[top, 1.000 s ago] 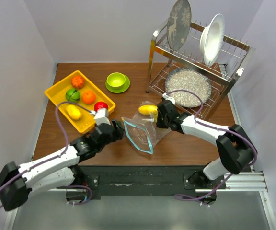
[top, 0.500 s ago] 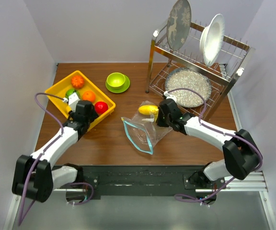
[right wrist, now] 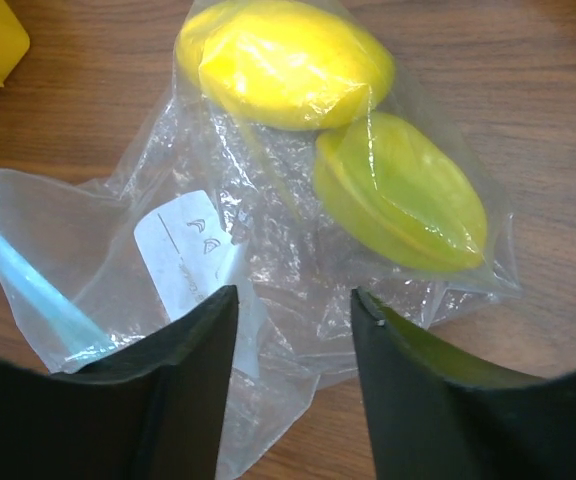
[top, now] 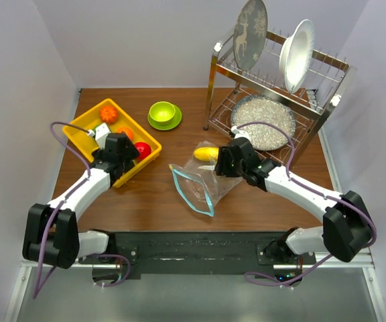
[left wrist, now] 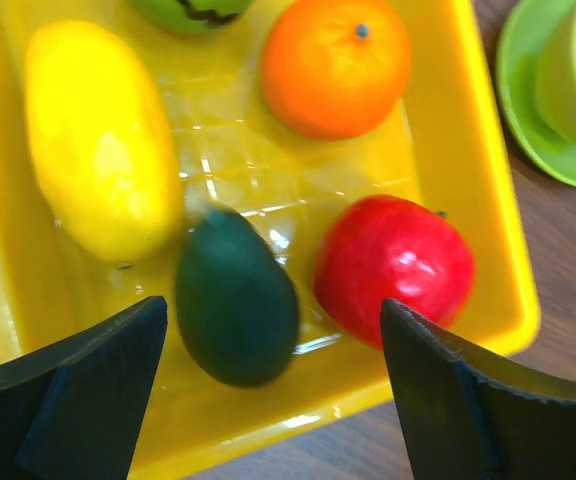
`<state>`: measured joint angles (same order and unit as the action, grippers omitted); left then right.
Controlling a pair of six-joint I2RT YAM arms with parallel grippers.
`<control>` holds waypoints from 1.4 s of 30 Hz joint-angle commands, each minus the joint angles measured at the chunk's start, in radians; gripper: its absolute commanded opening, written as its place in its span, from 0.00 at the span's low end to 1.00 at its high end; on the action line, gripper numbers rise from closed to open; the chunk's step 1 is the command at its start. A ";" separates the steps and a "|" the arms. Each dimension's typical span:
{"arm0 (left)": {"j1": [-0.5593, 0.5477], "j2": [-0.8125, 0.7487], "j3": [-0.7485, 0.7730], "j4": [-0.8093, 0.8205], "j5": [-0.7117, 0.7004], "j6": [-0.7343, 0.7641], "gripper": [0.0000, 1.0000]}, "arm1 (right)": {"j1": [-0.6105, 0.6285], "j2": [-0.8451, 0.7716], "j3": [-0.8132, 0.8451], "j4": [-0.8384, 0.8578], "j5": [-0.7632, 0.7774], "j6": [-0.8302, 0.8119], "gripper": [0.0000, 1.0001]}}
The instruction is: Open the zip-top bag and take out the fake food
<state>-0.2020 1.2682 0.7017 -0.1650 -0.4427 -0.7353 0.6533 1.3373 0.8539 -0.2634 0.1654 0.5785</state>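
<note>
Your worktop (top: 153, 198) is dark brown wood grain, closed in by pale walls (top: 146, 40) at the back and both sides. The yellow tray (top: 79, 127) sits at 10 o'clock and the lime-green bowl (top: 164, 113) on its saucer near 12. The wire dish rack (top: 280, 87) stands at 2 o'clock, with a grey plate (top: 252, 33) and a white plate (top: 297, 54) upright on top.

The bag (top: 196, 184) lies crumpled just toward 6 o'clock from the middle, its teal zip strip (top: 191, 194) at the 7 o'clock end. Some fake food (right wrist: 283, 60) is inside it: a yellow piece touching a yellow-green piece (right wrist: 403, 190), at the end away from the strip.

Your right claw (right wrist: 288, 300) is spread open just over the bag's clear plastic. Your left claw (left wrist: 270, 310) is spread wide above the tray's near corner. A yellow fruit (left wrist: 93, 140), an orange (left wrist: 336, 65), a red fruit (left wrist: 393, 270) and a dark green fruit (left wrist: 236, 295) lie in that corner.
</note>
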 commanded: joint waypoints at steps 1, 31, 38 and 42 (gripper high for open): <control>-0.005 -0.116 -0.028 0.094 0.119 0.053 0.85 | -0.003 -0.027 0.033 -0.028 0.029 -0.046 0.61; -0.711 0.009 -0.252 0.510 0.210 -0.217 0.24 | -0.098 0.436 0.457 0.061 -0.014 -0.135 0.83; -0.712 0.154 -0.200 0.559 0.197 -0.176 0.23 | -0.095 0.503 0.482 0.035 0.014 -0.154 0.77; -0.711 0.220 -0.183 0.550 0.182 -0.168 0.20 | -0.086 0.478 0.449 0.023 0.051 -0.158 0.61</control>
<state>-0.9108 1.4498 0.4816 0.3351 -0.2314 -0.9295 0.5575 1.8549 1.3003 -0.2478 0.1692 0.4404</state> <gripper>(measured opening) 0.214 0.674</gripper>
